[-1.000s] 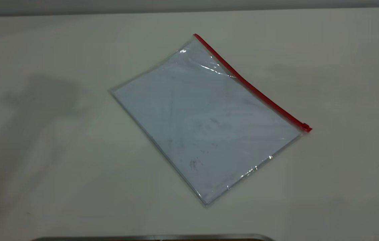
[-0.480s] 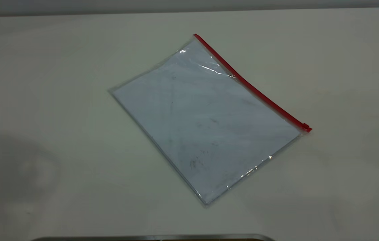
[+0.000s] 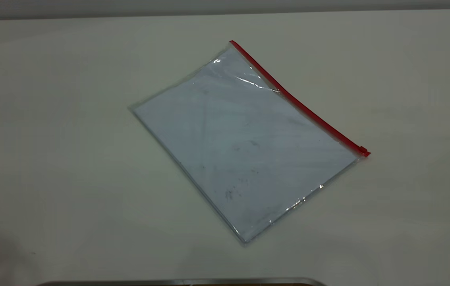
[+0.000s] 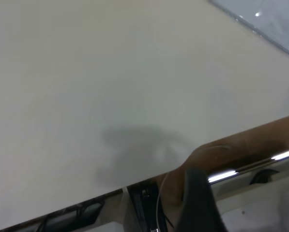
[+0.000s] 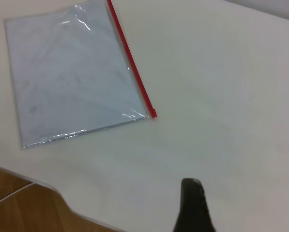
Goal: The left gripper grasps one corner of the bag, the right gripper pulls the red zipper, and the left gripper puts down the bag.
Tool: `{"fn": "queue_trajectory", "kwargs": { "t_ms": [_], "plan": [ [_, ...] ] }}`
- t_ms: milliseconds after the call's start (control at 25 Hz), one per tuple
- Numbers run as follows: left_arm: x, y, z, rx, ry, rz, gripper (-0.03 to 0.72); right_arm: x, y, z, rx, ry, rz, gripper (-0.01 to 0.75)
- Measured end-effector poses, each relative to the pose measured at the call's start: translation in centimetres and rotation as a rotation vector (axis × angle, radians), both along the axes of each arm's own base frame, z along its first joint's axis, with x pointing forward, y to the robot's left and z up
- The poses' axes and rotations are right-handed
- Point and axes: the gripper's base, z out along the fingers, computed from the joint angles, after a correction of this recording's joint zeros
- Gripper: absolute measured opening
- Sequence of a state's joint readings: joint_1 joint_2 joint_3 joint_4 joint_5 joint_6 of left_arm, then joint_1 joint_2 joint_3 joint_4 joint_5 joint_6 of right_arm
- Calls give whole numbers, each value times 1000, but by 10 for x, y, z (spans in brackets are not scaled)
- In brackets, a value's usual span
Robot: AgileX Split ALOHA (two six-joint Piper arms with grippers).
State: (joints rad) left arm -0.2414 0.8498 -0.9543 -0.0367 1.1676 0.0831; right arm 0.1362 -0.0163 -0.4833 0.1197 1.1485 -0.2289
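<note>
The bag (image 3: pixel 240 151) lies flat and askew in the middle of the white table. The red zipper (image 3: pixel 300 105) runs along its far right long edge, with the slider tab (image 3: pixel 364 151) at the near right end. Neither gripper shows in the exterior view. In the right wrist view the bag (image 5: pixel 71 72), the red zipper (image 5: pixel 132 65) and the tab (image 5: pixel 153 114) lie well away from my right gripper (image 5: pixel 192 205), which is over bare table. In the left wrist view my left gripper (image 4: pixel 197 203) is at the table's edge, and only a corner of the bag (image 4: pixel 275 19) shows far off.
The white table (image 3: pixel 50 159) surrounds the bag on all sides. A metal rail (image 3: pixel 181 282) runs along the table's front edge. The left wrist view shows the same edge with a shiny rail (image 4: pixel 241 170) and brown floor beyond it.
The bag has not moved. A dark shadow on the table's left side slid toward the front left corner and has almost left the view.
</note>
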Motion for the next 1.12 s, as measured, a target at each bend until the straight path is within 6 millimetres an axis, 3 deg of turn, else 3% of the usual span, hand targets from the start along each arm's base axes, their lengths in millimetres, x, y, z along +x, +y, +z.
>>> {"fn": "queue_trajectory", "kwargs": {
  "t_ms": [280,560,800,1120],
  "plan": [
    [-44,8,-24,-42,-36,-7,587,0,0,1,2,-8,-1,576],
    [-79,16,-65,-56,-54,-9,587,0,0,1,2,-9,-1,576],
    [-90,19,-92,-58,-68,-7,587,0,0,1,2,-9,-1,576],
    [-95,20,-92,-69,-113,-7,587,0,0,1,2,-9,-1,576]
  ]
}}
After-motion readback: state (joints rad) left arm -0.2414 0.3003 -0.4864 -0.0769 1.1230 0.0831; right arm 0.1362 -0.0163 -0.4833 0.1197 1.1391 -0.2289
